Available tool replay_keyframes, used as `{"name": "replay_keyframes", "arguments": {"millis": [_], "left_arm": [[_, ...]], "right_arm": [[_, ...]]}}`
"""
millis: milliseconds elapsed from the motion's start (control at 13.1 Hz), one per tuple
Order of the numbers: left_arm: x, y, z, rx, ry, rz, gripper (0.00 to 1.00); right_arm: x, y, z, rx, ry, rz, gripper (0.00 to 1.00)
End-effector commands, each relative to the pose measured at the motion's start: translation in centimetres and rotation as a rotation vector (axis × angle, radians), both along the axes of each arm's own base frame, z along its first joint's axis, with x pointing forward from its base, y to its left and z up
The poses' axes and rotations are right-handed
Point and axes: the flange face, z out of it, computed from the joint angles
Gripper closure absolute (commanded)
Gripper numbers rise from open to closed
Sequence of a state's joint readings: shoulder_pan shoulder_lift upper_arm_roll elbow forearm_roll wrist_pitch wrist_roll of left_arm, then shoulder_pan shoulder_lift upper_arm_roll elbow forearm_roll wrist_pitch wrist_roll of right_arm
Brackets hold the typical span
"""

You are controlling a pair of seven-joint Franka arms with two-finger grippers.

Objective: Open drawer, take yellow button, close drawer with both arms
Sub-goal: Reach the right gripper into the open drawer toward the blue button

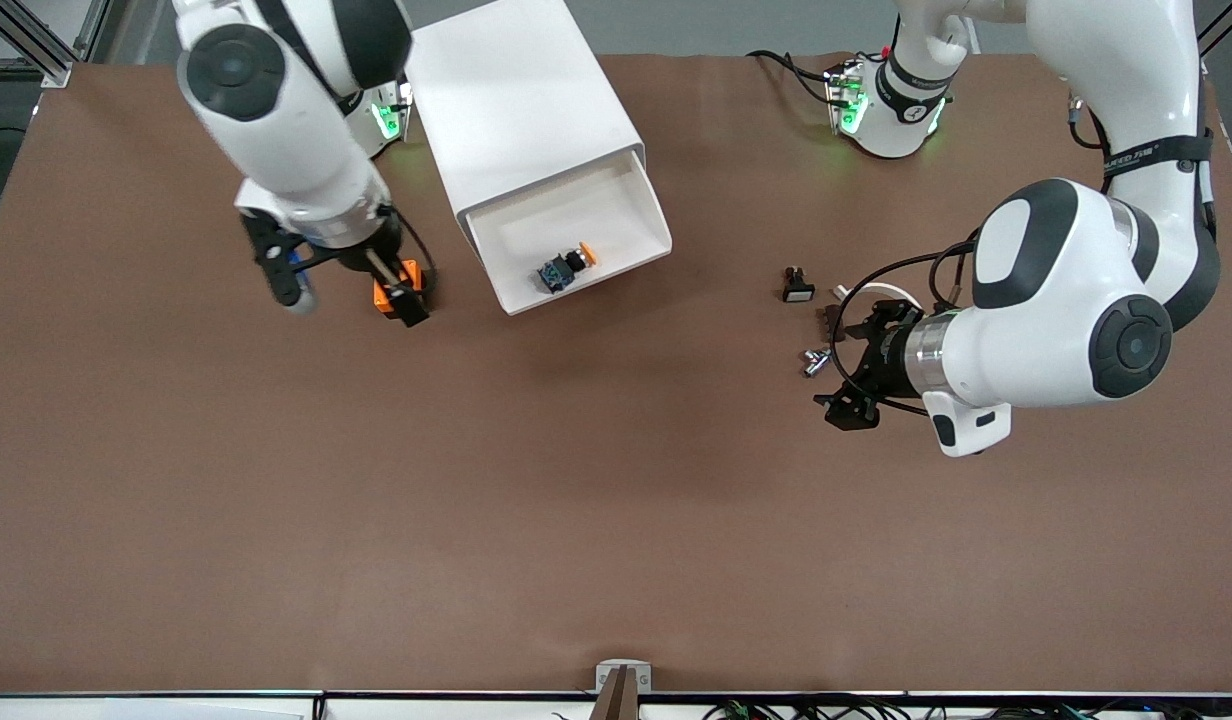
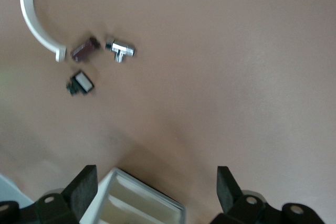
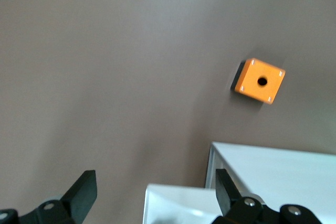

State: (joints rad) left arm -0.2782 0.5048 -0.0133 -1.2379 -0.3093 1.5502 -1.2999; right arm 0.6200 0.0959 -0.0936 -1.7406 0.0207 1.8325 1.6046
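Note:
The white cabinet (image 1: 516, 100) lies at the table's back, its drawer (image 1: 616, 215) pulled out toward the front camera. In the drawer lies the button (image 1: 566, 268), with an orange cap, a black barrel and a blue base. My right gripper (image 1: 346, 290) hangs open and empty beside the drawer, toward the right arm's end. The right wrist view shows the right gripper (image 3: 156, 192) with a drawer corner (image 3: 178, 203) between its spread fingers. My left gripper (image 1: 838, 368) is open and empty over small parts toward the left arm's end. In the left wrist view the left gripper (image 2: 156, 190) frames the drawer's rim (image 2: 157, 199). Neither wrist view shows the button.
An orange cube box (image 1: 388, 292) with a round hole sits by the right gripper, partly covered by one finger; it shows as the orange box (image 3: 259, 81). Near the left gripper lie a black part with a white face (image 1: 798, 287), a silver fitting (image 1: 814, 361), a brown piece (image 2: 85, 49) and a white curved piece (image 2: 34, 14).

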Motion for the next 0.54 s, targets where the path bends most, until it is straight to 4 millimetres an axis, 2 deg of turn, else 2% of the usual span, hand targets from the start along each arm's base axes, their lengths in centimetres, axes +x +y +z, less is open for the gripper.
{"name": "replay_keyframes", "arguments": {"millis": [0, 77, 153, 230, 459], "left_arm": [[-1.9, -1.6, 3.1, 0.077, -0.094, -0.159, 0.00], [-2.1, -1.7, 3.4, 0.074, -0.118, -0.244, 0.00], [-2.1, -1.2, 3.8, 0.061, -0.138, -0.320, 0.00], [-2.5, -0.9, 5.0, 0.071, -0.164, -0.364, 0.00], [-2.5, -1.1, 4.6, 0.093, -0.167, -0.392, 0.00]], "right_arm": [[-1.9, 4.9, -2.3, 0.009, -0.010, -0.070, 0.00], [-2.7, 7.6, -4.0, 0.012, -0.021, -0.107, 0.00], [-3.0, 9.4, -5.2, 0.023, -0.038, -0.148, 0.00], [-3.2, 10.3, -5.9, 0.031, -0.048, -0.168, 0.00], [-4.6, 12.7, -8.1, 0.014, -0.035, -0.130, 0.00]]}}
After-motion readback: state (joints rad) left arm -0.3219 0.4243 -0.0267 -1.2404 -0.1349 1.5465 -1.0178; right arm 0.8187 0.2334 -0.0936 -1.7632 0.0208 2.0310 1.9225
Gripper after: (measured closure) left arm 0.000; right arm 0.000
